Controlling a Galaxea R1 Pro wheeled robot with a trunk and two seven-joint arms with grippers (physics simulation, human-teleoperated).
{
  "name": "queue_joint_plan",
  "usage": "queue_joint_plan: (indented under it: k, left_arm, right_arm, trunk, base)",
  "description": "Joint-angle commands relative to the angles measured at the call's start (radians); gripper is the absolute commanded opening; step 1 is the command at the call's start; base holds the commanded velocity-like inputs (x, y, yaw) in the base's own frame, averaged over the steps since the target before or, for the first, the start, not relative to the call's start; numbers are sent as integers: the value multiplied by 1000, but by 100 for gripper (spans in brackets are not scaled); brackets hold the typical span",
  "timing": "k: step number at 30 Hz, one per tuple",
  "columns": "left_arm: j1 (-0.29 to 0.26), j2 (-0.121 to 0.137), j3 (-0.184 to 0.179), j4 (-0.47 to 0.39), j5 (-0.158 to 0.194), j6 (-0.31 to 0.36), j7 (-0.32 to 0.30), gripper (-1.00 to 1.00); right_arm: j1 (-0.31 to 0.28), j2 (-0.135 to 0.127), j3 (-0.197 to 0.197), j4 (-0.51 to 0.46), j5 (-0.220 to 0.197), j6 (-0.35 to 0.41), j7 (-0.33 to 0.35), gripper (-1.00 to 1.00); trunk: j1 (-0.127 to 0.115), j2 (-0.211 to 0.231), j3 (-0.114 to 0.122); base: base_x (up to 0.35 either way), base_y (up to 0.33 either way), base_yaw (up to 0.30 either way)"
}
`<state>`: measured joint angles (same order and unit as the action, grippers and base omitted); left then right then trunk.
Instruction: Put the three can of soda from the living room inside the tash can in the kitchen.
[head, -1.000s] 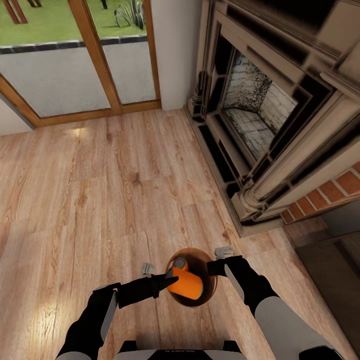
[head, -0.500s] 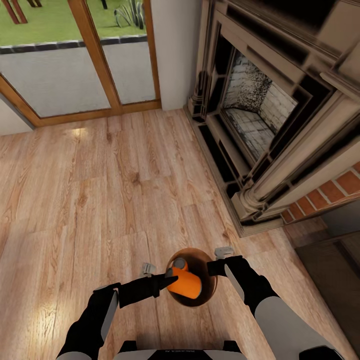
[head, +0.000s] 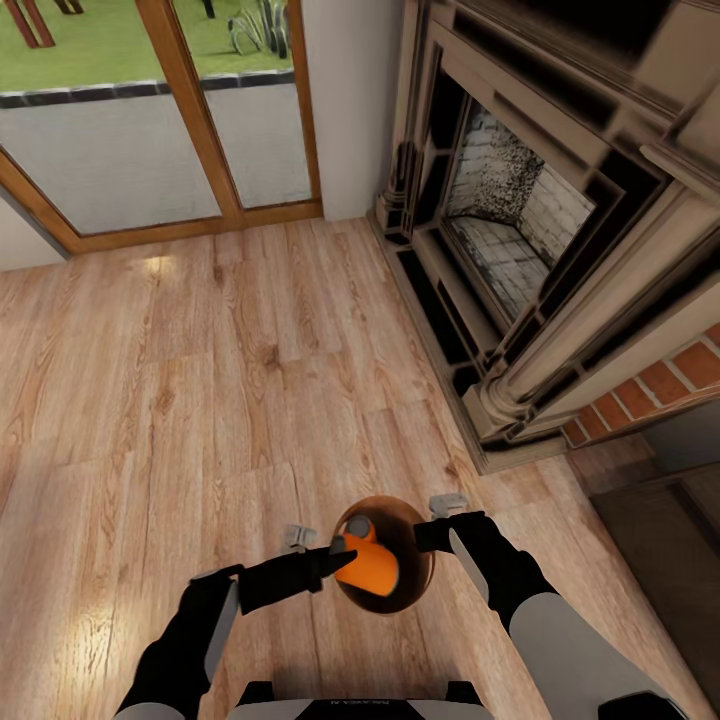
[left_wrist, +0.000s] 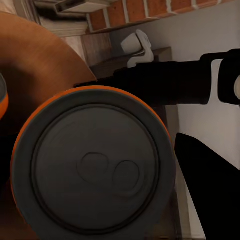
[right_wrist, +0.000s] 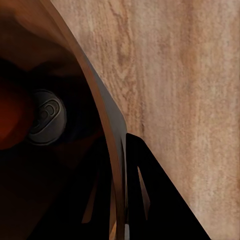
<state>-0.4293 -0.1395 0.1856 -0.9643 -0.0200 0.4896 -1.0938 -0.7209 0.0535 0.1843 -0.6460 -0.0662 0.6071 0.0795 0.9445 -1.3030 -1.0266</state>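
Since a second ago the can (head: 366, 567) has sunk slightly toward the bin (head: 408, 592); we judge it light, rigid, slippery, best pinched mid-wall. The left tool (head: 335, 562) pinches it; the right tool (right_wrist: 122, 200) clamps the bin's rim.

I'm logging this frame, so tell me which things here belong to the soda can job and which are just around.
Job:
- brown bin, its wall clamped by the right gripper
- soda can at the left gripper
- second can inside the bin

Background:
- fireplace
- glass doors
- wood floor
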Motion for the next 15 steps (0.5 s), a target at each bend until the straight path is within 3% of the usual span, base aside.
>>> queue_joint_plan:
  k: [1, 13, 14, 15]
  left_arm:
    - [0, 0, -3, 0, 0, 0, 2, -100]
    - [1, -5, -17, 0, 0, 0, 11, -100]
    - [0, -6, -19, 0, 0, 0, 12, 100]
    - [0, -8, -20, 0, 0, 1, 14, 100]
  right_arm:
    - [0, 0, 0, 0, -17, 0, 8, -100]
    - [0, 0, 0, 0, -17, 0, 8, -100]
    - [0, 0, 0, 0, -17, 0, 8, -100]
    - [0, 0, 0, 0, -17, 0, 8, -100]
  trunk:
    - [0, 0, 0]
    - [0, 0, 0]
    - [0, 0, 0]
    - [0, 0, 0]
  base:
    - [0, 0, 0]
    - [0, 0, 0]
    - [0, 0, 0]
    - [0, 0, 0]
